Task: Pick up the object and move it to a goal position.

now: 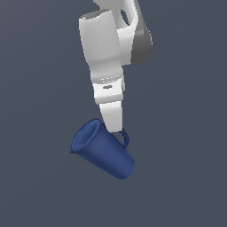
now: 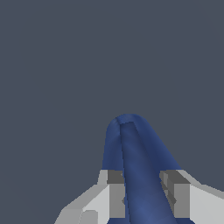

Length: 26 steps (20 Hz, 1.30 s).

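Observation:
The object is a dark blue tapered mug (image 1: 103, 150) with a loop handle and a small rim spout. In the exterior view it hangs tilted, its open mouth facing up and toward that view's left, its base toward the lower right. My gripper (image 1: 114, 128) comes down from above and meets the mug next to the handle. In the wrist view the blue mug (image 2: 135, 148) runs between my two fingers, and the gripper (image 2: 144, 192) is shut on it. The grey pads (image 2: 116, 192) press against its sides. The far side of the mug is hidden.
A plain dark grey surface (image 1: 186, 186) fills the background in both views. The white arm (image 1: 106, 48) rises above the mug. No other object or marker shows.

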Each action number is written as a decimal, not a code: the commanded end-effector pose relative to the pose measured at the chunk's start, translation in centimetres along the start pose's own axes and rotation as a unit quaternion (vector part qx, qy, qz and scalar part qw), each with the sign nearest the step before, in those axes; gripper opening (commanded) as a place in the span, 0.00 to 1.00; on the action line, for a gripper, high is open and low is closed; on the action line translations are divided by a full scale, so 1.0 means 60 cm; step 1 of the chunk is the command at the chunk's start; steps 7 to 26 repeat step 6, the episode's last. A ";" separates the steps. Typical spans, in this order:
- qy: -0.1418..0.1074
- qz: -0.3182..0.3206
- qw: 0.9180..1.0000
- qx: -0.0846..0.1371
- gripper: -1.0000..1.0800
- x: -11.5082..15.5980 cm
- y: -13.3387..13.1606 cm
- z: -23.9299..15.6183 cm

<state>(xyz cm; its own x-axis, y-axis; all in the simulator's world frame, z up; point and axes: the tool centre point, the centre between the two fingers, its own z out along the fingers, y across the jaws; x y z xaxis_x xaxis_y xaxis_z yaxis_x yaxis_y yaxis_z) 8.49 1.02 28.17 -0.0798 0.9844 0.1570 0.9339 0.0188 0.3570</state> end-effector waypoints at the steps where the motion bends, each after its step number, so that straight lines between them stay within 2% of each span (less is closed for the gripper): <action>1: 0.002 -0.003 1.000 -0.003 0.00 0.000 0.003 -0.004; 26: 0.002 -0.003 1.000 -0.002 0.00 0.001 0.003 -0.003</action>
